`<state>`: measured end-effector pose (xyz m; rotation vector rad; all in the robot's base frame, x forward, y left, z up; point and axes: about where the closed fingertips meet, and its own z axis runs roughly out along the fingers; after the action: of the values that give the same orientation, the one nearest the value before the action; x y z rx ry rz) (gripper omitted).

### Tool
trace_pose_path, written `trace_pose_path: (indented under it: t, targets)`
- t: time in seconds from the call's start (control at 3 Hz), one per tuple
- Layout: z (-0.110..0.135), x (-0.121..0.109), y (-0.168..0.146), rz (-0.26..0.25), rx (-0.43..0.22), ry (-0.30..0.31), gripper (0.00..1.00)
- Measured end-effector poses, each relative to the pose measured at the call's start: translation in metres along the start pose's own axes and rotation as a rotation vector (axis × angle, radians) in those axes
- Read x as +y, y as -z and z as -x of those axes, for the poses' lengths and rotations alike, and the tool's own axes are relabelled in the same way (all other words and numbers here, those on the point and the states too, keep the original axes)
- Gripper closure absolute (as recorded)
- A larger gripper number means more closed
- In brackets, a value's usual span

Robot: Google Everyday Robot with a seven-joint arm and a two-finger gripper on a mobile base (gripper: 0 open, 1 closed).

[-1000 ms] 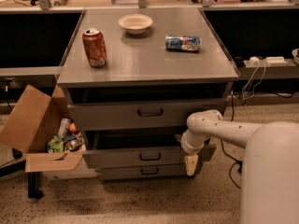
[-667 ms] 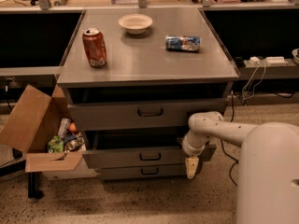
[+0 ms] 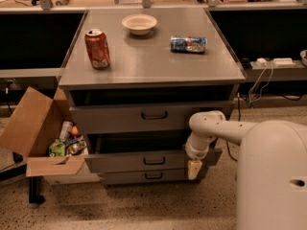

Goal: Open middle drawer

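Cardboard box (image 3: pixel 29 128) sits on the floor at far left, flaps open, tilted, with cans and wrappers (image 3: pixel 67 140) inside. It is just beside the cabinet's left side.

Grey cabinet surface (image 3: pixel 153 66) next. A red soda can (image 3: pixel 97 48) stands upright on its left part. A white bowl (image 3: pixel 139 24) is near the back at centre. A blue can (image 3: pixel 188 44) lies on its side to the right of the bowl. All three are well apart.

Three drawers below. The tall top drawer (image 3: pixel 110 118) has a dark gap above it. The middle drawer (image 3: pixel 120 161) is second down, below the top one, with its loop handle (image 3: pixel 154 161) at centre. It stands partly pulled out, with a dark gap above it and its front forward of the lowest drawer (image 3: pixel 124 177).

The claw (image 3: pixel 194 169) points down at the right end of the middle drawer's front, well apart from the handle. It is a little left of the drawer's right edge. Cannot tell whether it touches the front, but its jaws are apart. Nothing is seen held in it.

The white arm (image 3: pixel 216 126) bends from the claw to the robot body (image 3: pixel 273 176) at lower right. A power strip (image 3: pixel 276 61) with cords lies on a ledge at the far right.
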<state>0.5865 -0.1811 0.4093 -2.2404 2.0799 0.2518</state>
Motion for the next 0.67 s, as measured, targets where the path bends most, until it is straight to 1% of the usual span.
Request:
trace_pose_path:
  t: [0.33, 0.67]
  targets:
    - [0.0, 0.014, 0.005, 0.016, 0.011, 0.001, 0.49]
    - [-0.002, 0.028, 0.003, 0.045, 0.012, -0.01, 0.71]
